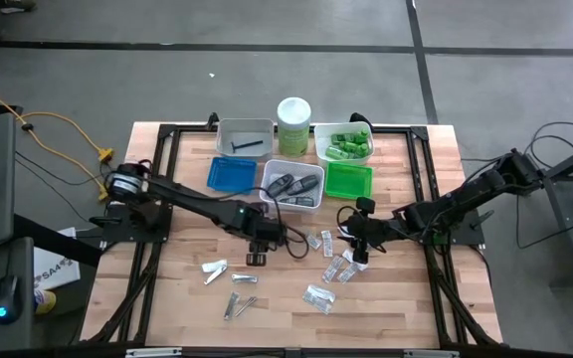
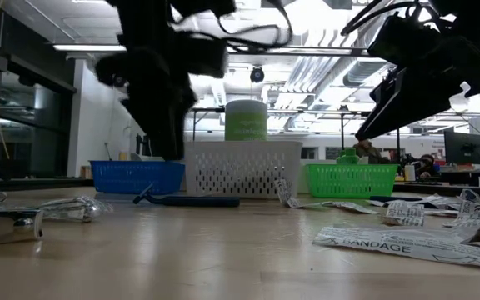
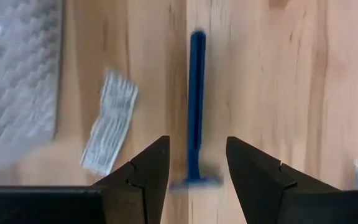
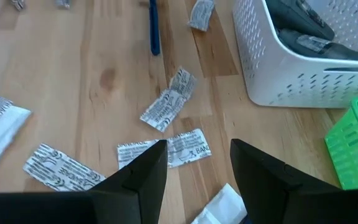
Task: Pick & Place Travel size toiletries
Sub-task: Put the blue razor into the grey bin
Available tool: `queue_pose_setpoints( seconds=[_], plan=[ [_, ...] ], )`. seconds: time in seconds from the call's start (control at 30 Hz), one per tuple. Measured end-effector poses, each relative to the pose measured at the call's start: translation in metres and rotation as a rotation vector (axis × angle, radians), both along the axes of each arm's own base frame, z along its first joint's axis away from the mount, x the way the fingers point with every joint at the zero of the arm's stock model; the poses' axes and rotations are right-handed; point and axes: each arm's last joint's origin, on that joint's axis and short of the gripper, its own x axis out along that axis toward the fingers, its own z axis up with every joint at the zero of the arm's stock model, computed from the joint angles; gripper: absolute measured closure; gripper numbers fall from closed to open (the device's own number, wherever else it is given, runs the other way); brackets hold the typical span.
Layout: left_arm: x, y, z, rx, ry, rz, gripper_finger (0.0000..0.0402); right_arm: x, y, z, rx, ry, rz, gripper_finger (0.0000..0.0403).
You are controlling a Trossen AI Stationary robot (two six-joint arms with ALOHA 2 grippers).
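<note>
A thin blue razor (image 3: pixel 196 106) lies flat on the wooden table, head end toward my left gripper (image 3: pixel 197 140). That gripper hovers open above the head end, a finger on either side of it in the left wrist view, touching nothing. The razor also shows in the low view (image 2: pixel 188 200) and the right wrist view (image 4: pixel 154 28). A bandage packet (image 3: pixel 109 121) lies beside it. My right gripper (image 4: pixel 197 144) hangs open over several bandage packets (image 4: pixel 166 106) at centre right, empty. In the high view the left gripper (image 1: pixel 258 256) is at the table's middle and the right gripper (image 1: pixel 360 246) to its right.
At the far side stand a grey tray holding a razor (image 1: pixel 245 139), a blue tray (image 1: pixel 231 174), a white tray with dark oval cases (image 1: pixel 293 186), a green tray (image 1: pixel 349 181), a tray of green tubes (image 1: pixel 344 142) and a pale-green canister (image 1: pixel 293 117). Silver clippers (image 1: pixel 237 303) lie near the front.
</note>
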Motion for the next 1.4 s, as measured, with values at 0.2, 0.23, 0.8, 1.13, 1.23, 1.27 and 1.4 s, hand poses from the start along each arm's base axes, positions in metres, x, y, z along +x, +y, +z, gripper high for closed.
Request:
queue_pose_setpoints(
  seconds=[0.2, 0.23, 0.8, 1.13, 1.23, 1.27, 1.4],
  plan=[
    [0.006, -0.002, -0.014, -0.011, 0.022, -0.004, 0.0244, 0.0, 0.0, 0.0, 0.0, 0.0, 0.0, 0.0234],
    [0.007, -0.002, -0.016, -0.01, 0.025, -0.004, 0.0244, 0.0, 0.0, 0.0, 0.0, -0.001, 0.0, 0.0234],
    [0.013, 0.015, -0.042, -0.051, 0.117, 0.042, 0.0244, 0.0, 0.0, 0.0, 0.0, -0.001, 0.0, 0.0234],
    [0.004, 0.019, -0.055, -0.107, 0.148, 0.084, 0.0247, 0.0, 0.0, -0.001, -0.003, 0.007, 0.0, 0.0234],
    [0.001, 0.019, -0.058, -0.11, 0.16, 0.105, 0.0261, 0.0, 0.0, 0.0, -0.003, 0.006, 0.0, 0.0234],
    [0.001, 0.019, -0.058, -0.111, 0.162, 0.109, 0.0269, 0.0, 0.0, 0.0, -0.003, 0.006, 0.0, 0.0234],
    [0.0, 0.019, -0.058, -0.118, 0.17, 0.109, 0.031, 0.0, 0.0, 0.0, -0.003, 0.006, 0.0, 0.0234]
  ],
)
